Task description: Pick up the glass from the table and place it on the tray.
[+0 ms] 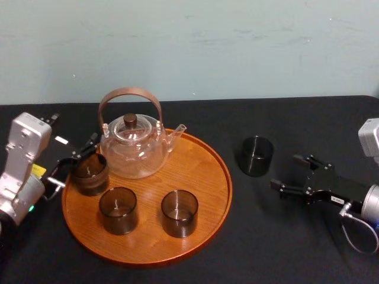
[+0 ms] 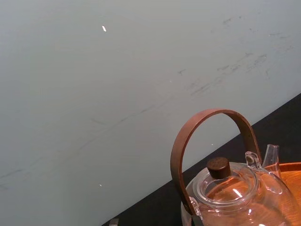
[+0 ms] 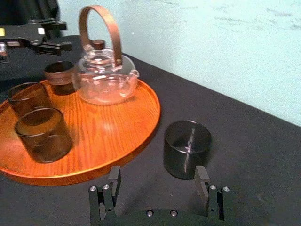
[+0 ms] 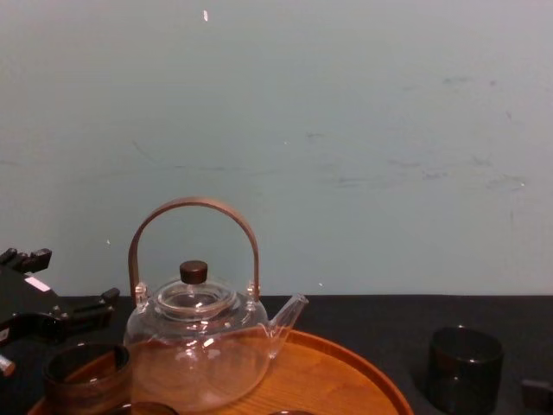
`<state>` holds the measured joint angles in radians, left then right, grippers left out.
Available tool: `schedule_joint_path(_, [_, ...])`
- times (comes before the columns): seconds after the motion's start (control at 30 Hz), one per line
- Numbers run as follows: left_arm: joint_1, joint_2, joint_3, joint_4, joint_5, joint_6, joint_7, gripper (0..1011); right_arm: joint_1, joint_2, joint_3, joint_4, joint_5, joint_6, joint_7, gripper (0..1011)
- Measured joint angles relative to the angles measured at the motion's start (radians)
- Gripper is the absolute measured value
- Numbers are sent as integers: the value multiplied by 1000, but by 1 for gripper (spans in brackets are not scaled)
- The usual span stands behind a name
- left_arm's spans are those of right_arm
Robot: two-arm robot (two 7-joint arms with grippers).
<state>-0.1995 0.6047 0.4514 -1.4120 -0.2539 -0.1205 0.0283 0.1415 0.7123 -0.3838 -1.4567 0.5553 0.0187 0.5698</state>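
Black plain cloth covers the table [image 1: 296, 248], and a small, short, smoky grey-brown see-through glass [image 1: 256, 155] stands upright on it, just off the right rim of the large round orange-brown wooden tray [image 1: 198, 171] and apart from it. The right gripper [image 1: 287, 173] hangs low over the cloth toward the table's right edge with its two black fingers spread wide and pointed at the glass; the glass sits just ahead of the fingertips, near them but not yet between them, with nothing held. On the tray, a clear glass teapot [image 1: 135, 151] with an arched brown handle and a dark knob sits near the far rim, and three more dark tumblers [image 1: 118, 210] stand upright, one at the left rim and two toward the near rim. The left gripper [image 1: 74, 163] sits at the tray's left rim with its fingers parted, just beside the left-rim tumbler; whether it touches that tumbler I cannot tell
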Motion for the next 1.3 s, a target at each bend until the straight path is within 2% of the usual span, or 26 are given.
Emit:
schedule_joint_path(0.37, [0, 0, 0, 0, 0, 0, 0, 1001, 10, -31, 25, 30, -14, 56, -29, 1002])
schedule_joint_path(0.8, [0, 0, 0, 0, 0, 0, 0, 1001, 65, -82, 29, 87, -45, 116, -70, 1002])
schedule_joint_path(1.3, [0, 0, 0, 0, 0, 0, 0, 1001, 146, -146, -6, 168, -131, 110, -75, 1002])
